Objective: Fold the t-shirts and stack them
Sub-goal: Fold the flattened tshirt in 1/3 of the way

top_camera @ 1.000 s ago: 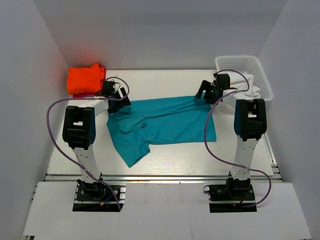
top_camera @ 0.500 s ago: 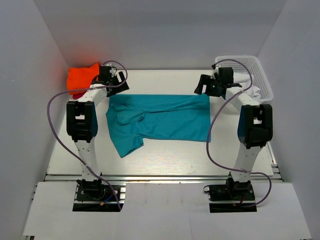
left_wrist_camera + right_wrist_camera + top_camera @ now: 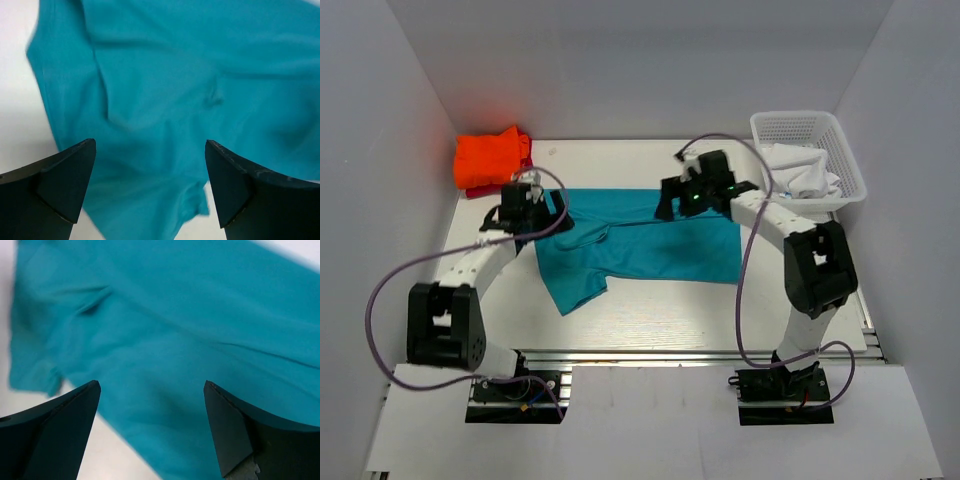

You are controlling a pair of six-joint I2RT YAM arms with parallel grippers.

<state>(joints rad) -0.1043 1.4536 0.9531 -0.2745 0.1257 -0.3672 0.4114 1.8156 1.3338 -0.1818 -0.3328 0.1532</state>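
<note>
The white table (image 3: 650, 310) carries three groups of things. A teal t-shirt (image 3: 650, 240) lies spread and creased across the middle, its long side running from 9 to 3 o'clock, with one sleeve flaring toward 7 o'clock. At 10 o'clock, in the far corner, an orange t-shirt (image 3: 490, 155) sits bunched on a red t-shirt (image 3: 472, 190), of which only a sliver shows. At 2 o'clock stands a white mesh basket (image 3: 790, 114) holding white cloth (image 3: 805, 172).
</note>
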